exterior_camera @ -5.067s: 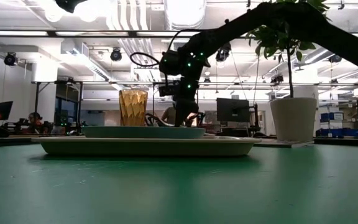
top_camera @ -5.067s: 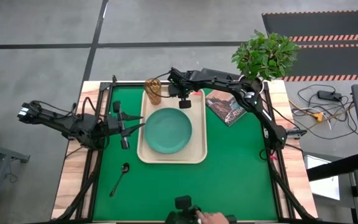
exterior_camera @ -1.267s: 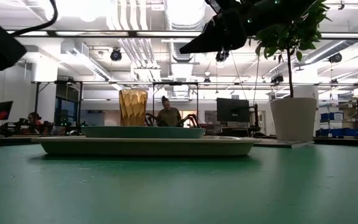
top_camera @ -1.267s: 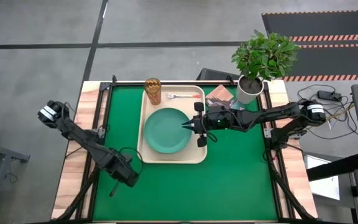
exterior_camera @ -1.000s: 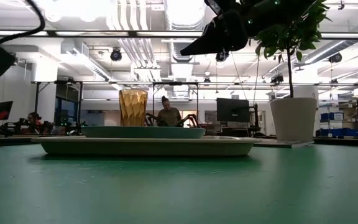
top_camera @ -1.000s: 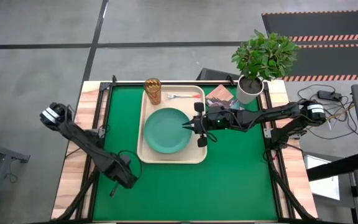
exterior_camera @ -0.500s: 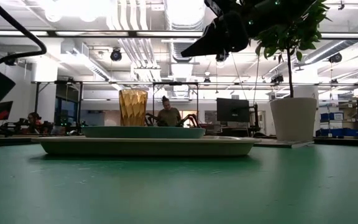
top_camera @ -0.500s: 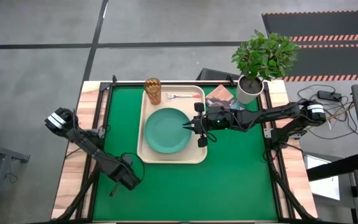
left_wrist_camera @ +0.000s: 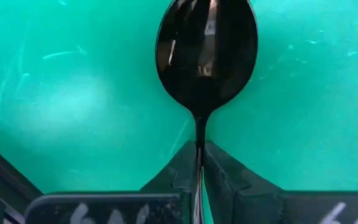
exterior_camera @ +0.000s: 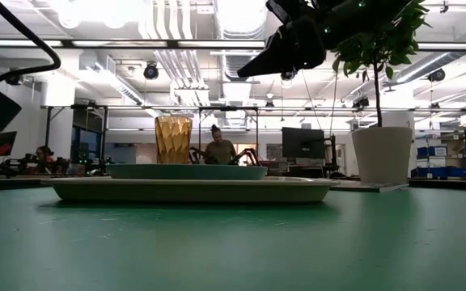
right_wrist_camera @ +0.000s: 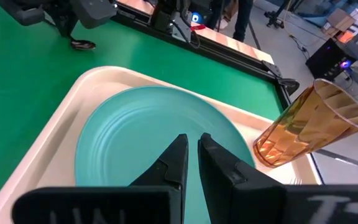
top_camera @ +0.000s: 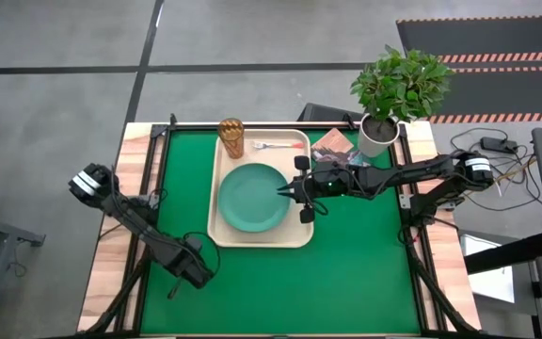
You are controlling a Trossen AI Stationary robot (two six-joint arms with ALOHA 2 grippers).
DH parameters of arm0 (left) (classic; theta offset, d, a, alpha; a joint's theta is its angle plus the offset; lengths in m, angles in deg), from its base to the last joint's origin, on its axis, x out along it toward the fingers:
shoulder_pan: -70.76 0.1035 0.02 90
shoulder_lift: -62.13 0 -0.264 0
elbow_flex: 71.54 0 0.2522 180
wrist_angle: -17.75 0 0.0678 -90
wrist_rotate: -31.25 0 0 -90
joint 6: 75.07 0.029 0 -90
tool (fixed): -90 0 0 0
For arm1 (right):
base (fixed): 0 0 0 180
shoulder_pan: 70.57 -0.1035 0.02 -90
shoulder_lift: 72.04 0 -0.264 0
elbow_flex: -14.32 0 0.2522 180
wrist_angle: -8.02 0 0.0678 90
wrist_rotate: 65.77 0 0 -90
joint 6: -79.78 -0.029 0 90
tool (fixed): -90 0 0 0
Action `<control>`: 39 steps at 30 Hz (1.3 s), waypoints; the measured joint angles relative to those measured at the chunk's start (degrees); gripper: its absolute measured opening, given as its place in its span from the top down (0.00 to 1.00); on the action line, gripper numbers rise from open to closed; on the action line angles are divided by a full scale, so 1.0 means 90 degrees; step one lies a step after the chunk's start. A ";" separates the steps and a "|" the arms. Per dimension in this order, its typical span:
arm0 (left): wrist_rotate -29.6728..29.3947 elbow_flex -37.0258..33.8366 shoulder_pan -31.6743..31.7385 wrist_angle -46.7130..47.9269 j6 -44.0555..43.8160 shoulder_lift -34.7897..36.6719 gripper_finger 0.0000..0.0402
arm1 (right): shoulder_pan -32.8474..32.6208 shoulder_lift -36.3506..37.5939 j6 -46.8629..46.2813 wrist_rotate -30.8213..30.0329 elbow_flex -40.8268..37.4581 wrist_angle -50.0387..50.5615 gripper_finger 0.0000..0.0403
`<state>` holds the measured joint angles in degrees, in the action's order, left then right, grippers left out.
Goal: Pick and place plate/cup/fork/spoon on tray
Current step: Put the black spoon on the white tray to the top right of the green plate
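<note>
Green desk (top_camera: 356, 254): your left end effector (top_camera: 192, 268) has dropped onto the spoon (left_wrist_camera: 205, 59) and pinches its handle; plate (top_camera: 251, 197), cup (top_camera: 231, 137), fork (top_camera: 269, 146) already on tray (top_camera: 260, 236), right end effector (top_camera: 294, 189) nearly closed, empty.

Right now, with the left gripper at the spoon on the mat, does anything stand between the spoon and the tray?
Nothing visible does. The left gripper is shut on the spoon handle near the table's front left; only bare green mat separates it from the tray. The right gripper hovers over the plate.
</note>
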<state>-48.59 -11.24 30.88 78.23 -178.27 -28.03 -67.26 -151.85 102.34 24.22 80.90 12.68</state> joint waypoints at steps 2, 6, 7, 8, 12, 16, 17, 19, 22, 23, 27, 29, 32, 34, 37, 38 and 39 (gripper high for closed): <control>-0.0041 0.0059 -0.0001 0.0092 0.0004 -0.0009 0.99 | 0.0000 0.0000 -0.0024 0.0000 0.0000 0.0042 0.93; -0.0425 0.0302 -0.0007 0.0235 0.0426 0.0011 1.00 | 0.0000 0.0000 -0.0091 0.0000 0.0000 0.0146 0.93; -0.0575 0.0435 -0.0007 0.0161 0.0724 0.0030 1.00 | 0.0000 0.0000 -0.0136 0.0000 0.0000 0.0161 0.93; -0.0756 0.0578 -0.0007 0.0123 0.1059 0.0053 1.00 | 0.0000 0.0000 -0.0173 0.0000 0.0000 0.0176 0.93; -0.1861 0.1263 -0.0005 0.0096 0.2517 0.0120 1.00 | -0.0002 0.0000 -0.0178 0.0000 0.0000 0.0128 0.93; -0.3539 0.1842 0.0035 0.0087 0.3523 0.0240 1.00 | -0.0002 0.0005 -0.0252 0.0009 0.0000 -0.0065 0.93; -0.3937 0.1938 0.0059 0.0087 0.3705 0.0262 1.00 | -0.0002 0.0005 -0.0303 0.0034 0.0000 -0.0099 0.93; -0.4667 0.2058 0.0116 0.0075 0.4067 0.0333 1.00 | -0.0006 0.0003 -0.0441 0.0116 0.0000 -0.0128 0.93; -0.5480 0.2124 0.0253 0.0019 0.4526 0.0404 1.00 | -0.0031 -0.0058 -0.0721 0.0360 -0.0090 -0.0418 0.93; -0.5683 0.2119 0.0315 0.0030 0.4621 0.0407 1.00 | -0.0064 -0.0088 -0.0783 0.0367 -0.0159 -0.0610 0.93; -0.6350 0.2116 0.0547 0.0013 0.4870 0.0410 1.00 | -0.0197 -0.0210 -0.1152 0.0384 -0.0614 -0.1853 0.93; -0.6720 0.2116 0.0662 -0.0011 0.4898 0.0365 1.00 | -0.0280 -0.0290 -0.1253 0.0384 -0.0860 -0.2601 0.93; -0.7298 0.2088 0.0824 -0.0029 0.4911 0.0298 1.00 | -0.0366 -0.0479 -0.1354 0.0342 -0.0996 -0.3397 0.93; -0.7693 0.2087 0.0954 -0.0094 0.4934 0.0271 1.00 | -0.0383 -0.0652 -0.1357 0.0338 -0.0985 -0.3781 0.93; -0.8189 0.2082 0.1179 -0.0447 0.5271 0.0271 1.00 | -0.0384 -0.0948 -0.1437 0.0330 -0.0876 -0.4373 0.93; -0.8261 0.2085 0.1254 -0.0600 0.5451 0.0271 1.00 | -0.0384 -0.1035 -0.1489 0.0331 -0.0833 -0.4495 0.92; -0.8314 0.2082 0.1314 -0.0737 0.5647 0.0271 1.00 | -0.0383 -0.1105 -0.1511 0.0327 -0.0761 -0.4560 0.91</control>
<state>-123.41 7.50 42.71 71.60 -127.45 -25.59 -70.70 -161.79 88.74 27.16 74.05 -28.36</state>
